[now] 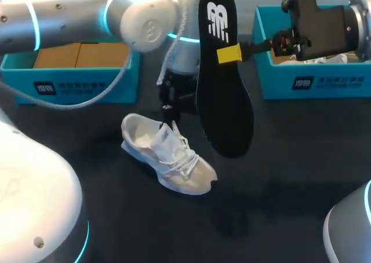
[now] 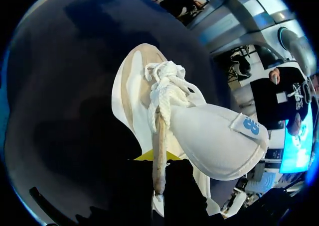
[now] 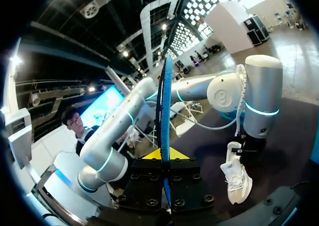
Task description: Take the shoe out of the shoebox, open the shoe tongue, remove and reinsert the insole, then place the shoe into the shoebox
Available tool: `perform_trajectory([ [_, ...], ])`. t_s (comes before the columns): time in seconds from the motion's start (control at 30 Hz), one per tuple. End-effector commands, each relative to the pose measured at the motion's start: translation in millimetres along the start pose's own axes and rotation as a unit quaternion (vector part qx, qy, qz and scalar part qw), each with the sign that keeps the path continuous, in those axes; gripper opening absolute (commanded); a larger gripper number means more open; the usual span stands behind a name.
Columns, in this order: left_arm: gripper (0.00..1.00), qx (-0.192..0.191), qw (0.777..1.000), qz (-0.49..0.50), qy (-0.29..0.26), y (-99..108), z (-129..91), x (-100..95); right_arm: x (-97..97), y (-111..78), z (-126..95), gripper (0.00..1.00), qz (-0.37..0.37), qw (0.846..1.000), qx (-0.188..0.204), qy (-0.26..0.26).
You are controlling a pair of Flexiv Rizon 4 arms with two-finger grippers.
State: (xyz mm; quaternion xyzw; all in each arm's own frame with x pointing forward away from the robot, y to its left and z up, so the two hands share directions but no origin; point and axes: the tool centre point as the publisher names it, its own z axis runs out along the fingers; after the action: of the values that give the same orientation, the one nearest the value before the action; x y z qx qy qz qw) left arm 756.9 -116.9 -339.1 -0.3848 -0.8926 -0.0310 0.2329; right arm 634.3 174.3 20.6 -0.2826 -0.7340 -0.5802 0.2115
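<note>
Currently right gripper point(image 1: 229, 53) clamps insole point(image 1: 223, 95) by its edge, long axis vertical, toe down. Left gripper point(image 2: 158, 161) pinches shoe point(image 1: 174, 156) near tongue, toe pointing back and to the right; fingertips mostly hidden.

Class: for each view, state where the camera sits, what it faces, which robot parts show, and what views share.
Head view: above, behind, looking down on shoe, insole; both arms show.
Left wrist view: on left arm, facing shoe; left gripper shows.
Right wrist view: on right arm, facing insole; right gripper, left arm show.
Shared: the shoe.
</note>
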Motion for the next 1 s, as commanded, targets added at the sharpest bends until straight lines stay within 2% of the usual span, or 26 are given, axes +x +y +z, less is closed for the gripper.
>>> perform_trajectory([
  [0.03, 0.00, -0.032, 0.995, 0.077, 0.062, -3, -17, -0.6, -1.6, 3.6, 4, 0.00, 0.001, 1.000, 0.003, 0.000],
  [0.17, 0.00, -0.011, 0.990, 0.110, 0.082, -3, -25, -4.0, -1.6, 3.6, 4, 0.00, 0.001, 1.000, 0.003, 0.000],
  [0.8, 0.00, -0.011, 0.990, 0.110, 0.082, -3, -25, -4.0, -1.6, 3.6, 4, 0.00, 0.001, 1.000, 0.003, 0.000],
  [0.83, 0.00, -0.028, 0.989, 0.121, 0.085, -4, -25, -5.4, -1.6, 3.6, 4, 0.00, 0.001, 1.000, 0.003, 0.000],
  [1.0, 0.00, -0.055, 0.984, 0.150, 0.082, 1, -33, -12.2, -1.6, 3.6, 4, 0.00, 0.001, 1.000, 0.003, 0.000],
])
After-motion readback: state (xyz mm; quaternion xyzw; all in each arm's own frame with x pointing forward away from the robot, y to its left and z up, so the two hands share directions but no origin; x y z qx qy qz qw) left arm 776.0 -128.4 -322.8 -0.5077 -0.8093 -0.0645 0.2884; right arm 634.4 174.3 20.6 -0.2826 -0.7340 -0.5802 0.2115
